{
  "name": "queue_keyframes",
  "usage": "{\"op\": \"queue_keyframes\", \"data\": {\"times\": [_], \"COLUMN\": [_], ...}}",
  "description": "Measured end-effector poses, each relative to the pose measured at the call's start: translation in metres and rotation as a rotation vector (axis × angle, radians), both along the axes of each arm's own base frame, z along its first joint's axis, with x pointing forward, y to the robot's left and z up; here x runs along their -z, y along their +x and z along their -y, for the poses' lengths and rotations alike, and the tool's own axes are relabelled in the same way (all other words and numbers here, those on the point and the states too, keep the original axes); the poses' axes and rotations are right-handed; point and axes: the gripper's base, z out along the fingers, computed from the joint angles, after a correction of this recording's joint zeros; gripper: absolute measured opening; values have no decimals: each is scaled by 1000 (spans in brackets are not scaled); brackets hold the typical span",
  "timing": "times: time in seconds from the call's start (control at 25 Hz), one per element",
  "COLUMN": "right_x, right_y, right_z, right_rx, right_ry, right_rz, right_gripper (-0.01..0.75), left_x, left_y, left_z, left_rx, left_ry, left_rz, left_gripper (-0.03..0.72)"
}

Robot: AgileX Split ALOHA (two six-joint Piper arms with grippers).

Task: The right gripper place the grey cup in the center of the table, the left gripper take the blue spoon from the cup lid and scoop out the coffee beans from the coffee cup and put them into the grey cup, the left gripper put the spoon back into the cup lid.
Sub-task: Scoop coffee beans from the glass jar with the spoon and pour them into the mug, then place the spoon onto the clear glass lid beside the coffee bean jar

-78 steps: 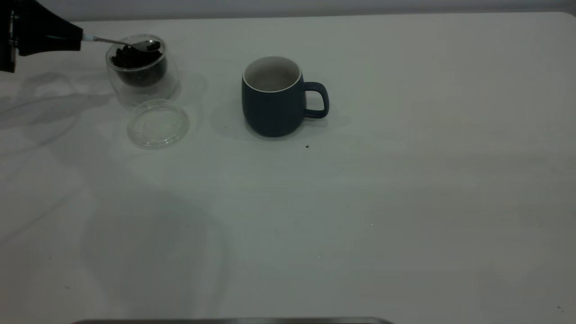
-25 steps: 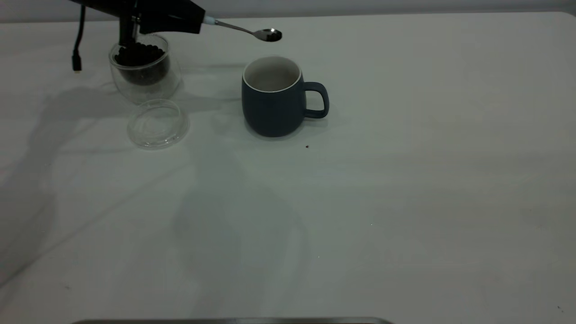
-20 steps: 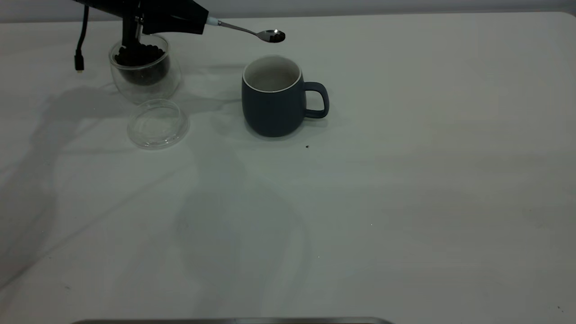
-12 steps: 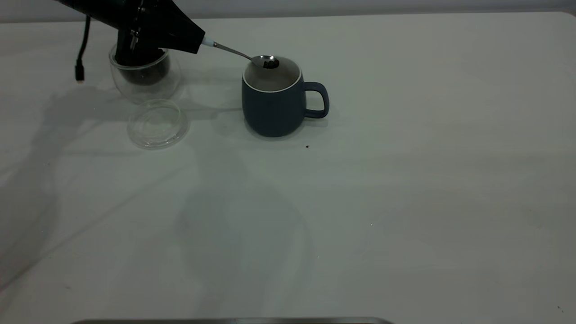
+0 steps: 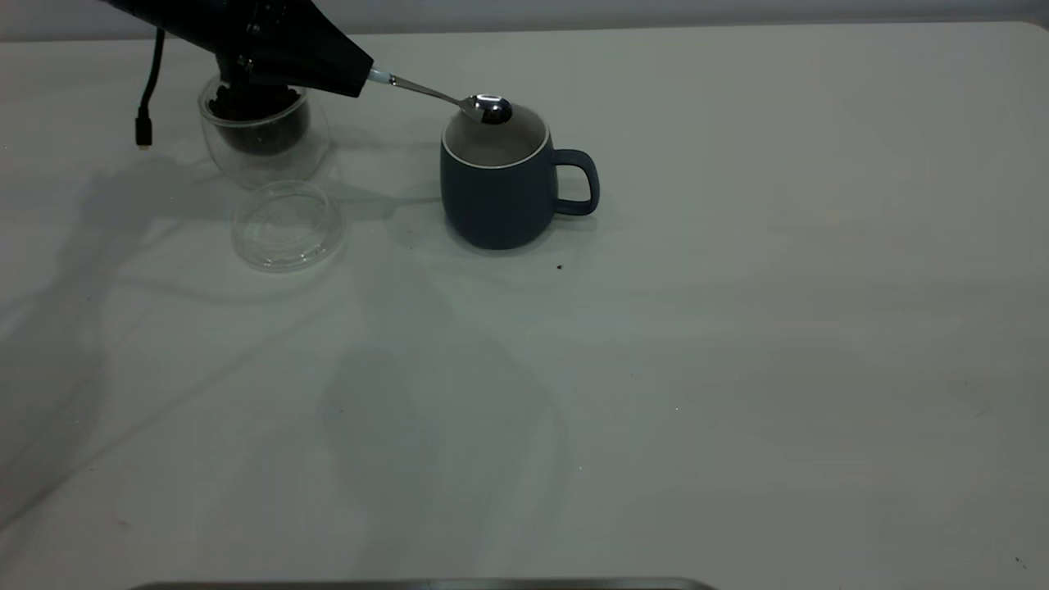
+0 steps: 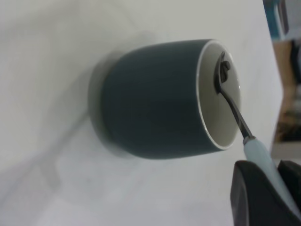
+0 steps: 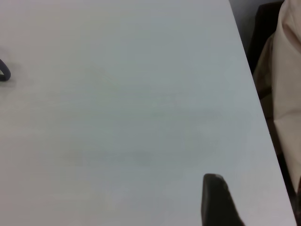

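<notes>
The grey cup (image 5: 500, 192) stands upright near the table's (image 5: 737, 369) middle, handle to the right. My left gripper (image 5: 356, 72) is shut on the blue spoon's pale handle (image 6: 257, 153), up and to the left of that cup. The spoon's metal bowl (image 5: 490, 108) hangs at the back part of the cup's mouth. In the left wrist view the bowl (image 6: 223, 73) sits just inside the white rim with dark coffee beans against it. The coffee cup (image 5: 262, 139) holds more beans, partly behind my gripper. The cup lid (image 5: 287, 226) lies bare in front of it.
One loose bean (image 5: 560, 266) lies on the table right of the grey cup's base. A black cable (image 5: 146, 98) hangs from the left arm beside the glass cup. My right gripper (image 7: 258, 190) shows one finger (image 7: 216, 200) over bare table near the table's edge.
The left gripper carried the spoon from the coffee cup rightward, then lowered its bowl to the grey cup's mouth. In the last half second the bowl has turned and shows its shiny metal.
</notes>
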Motion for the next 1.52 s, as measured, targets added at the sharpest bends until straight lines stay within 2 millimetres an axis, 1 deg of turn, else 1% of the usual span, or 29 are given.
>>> {"op": "queue_keyframes", "data": {"times": [0.2, 0.36, 0.56, 0.64, 0.68, 0.76, 0.8, 1.0, 1.04, 1.12, 1.2, 1.32, 1.36, 1.44, 1.52], "right_x": [0, 0, 0, 0, 0, 0, 0, 0, 0, 0, 0, 0, 0, 0, 0], "right_y": [0, 0, 0, 0, 0, 0, 0, 0, 0, 0, 0, 0, 0, 0, 0], "right_z": [0, 0, 0, 0, 0, 0, 0, 0, 0, 0, 0, 0, 0, 0, 0], "right_rx": [0, 0, 0, 0, 0, 0, 0, 0, 0, 0, 0, 0, 0, 0, 0], "right_ry": [0, 0, 0, 0, 0, 0, 0, 0, 0, 0, 0, 0, 0, 0, 0], "right_rz": [0, 0, 0, 0, 0, 0, 0, 0, 0, 0, 0, 0, 0, 0, 0], "right_gripper": [362, 362, 362, 362, 362, 362, 362, 362, 362, 362, 362, 362, 362, 362, 362], "left_x": [0, 0, -1, -8, -15, -33, -46, -120, -131, -158, -182, -222, -233, -258, -278], "left_y": [0, 0, 0, 2, 3, 4, 5, -1, -3, -11, -18, -32, -37, -50, -62], "left_z": [0, 0, 0, 1, 1, 1, 1, -10, -14, -21, -29, -40, -43, -47, -48], "left_rx": [167, 249, 288, 268, 252, 218, 194, 58, 37, 6, -63, -174, -207, -247, -268], "left_ry": [-9, -13, -17, -23, -25, -21, -17, 37, 67, 138, 185, 221, 237, 270, 299], "left_rz": [281, 420, 493, 492, 486, 468, 454, 358, 335, 316, 272, 240, 231, 251, 281], "left_gripper": [126, 126, 126, 126, 126, 126, 126, 126, 126, 126, 126, 126, 126, 126, 126]}}
